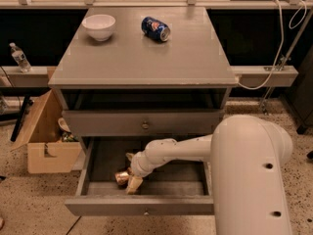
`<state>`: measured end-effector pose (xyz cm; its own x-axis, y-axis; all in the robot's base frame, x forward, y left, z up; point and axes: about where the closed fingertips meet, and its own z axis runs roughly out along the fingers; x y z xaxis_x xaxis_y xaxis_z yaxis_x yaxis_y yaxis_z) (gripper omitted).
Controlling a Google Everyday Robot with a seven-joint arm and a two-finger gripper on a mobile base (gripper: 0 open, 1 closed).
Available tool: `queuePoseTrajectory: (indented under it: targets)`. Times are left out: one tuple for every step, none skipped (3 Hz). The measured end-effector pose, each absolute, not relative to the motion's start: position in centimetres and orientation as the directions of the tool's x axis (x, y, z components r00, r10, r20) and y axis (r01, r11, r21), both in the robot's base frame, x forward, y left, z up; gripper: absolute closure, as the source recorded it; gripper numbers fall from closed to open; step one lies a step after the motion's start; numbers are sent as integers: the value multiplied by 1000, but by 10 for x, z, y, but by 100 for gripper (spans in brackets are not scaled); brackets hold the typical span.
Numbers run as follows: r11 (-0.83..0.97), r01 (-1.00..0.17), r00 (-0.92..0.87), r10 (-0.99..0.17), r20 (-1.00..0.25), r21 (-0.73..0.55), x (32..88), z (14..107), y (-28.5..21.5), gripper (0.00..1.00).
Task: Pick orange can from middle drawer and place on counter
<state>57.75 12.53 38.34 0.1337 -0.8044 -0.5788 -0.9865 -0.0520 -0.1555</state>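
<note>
Speckled terrazzo floor (44, 199) around a grey cabinet, dark wall panels behind. On the counter (146, 62): a white bowl (99, 26) back left and a blue soda can (155, 28) on its side back centre, well apart from each other. The upper drawer (142, 122) is shut, with a round knob on its front. The middle drawer (142, 205) is pulled out towards the camera.

The white robot arm (186, 150) reaches into the middle drawer from the right. Its bulky shoulder housing fills the lower right and hides the drawer's right end. The gripper (129, 173) is low inside the drawer, left of centre. Its tan fingers (133, 184) seem spread apart, one towards the drawer's back and one towards its front, though the dark interior makes this hard to read. The orange can (122, 177) lies on its side on the drawer floor, just beside the front finger. Cannot tell whether they touch. The wrist covers the can's right end.

Left of the cabinet, an open cardboard box (46, 148) sits on the floor, its contents unclear. A black pole (20, 117) leans beside it. A clear water bottle (19, 58) stands on the left ledge. A white cable (282, 38) loops down over the right ledge (266, 75). Metal rail posts along the top are cut off by the frame.
</note>
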Motion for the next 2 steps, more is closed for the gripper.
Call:
queuePoseTrajectory:
  targets:
    - [-62, -987, 138, -800, -584, -147, 574, 378, 128, 19]
    - [-46, -988, 128, -783, -609, -148, 571, 382, 120, 43]
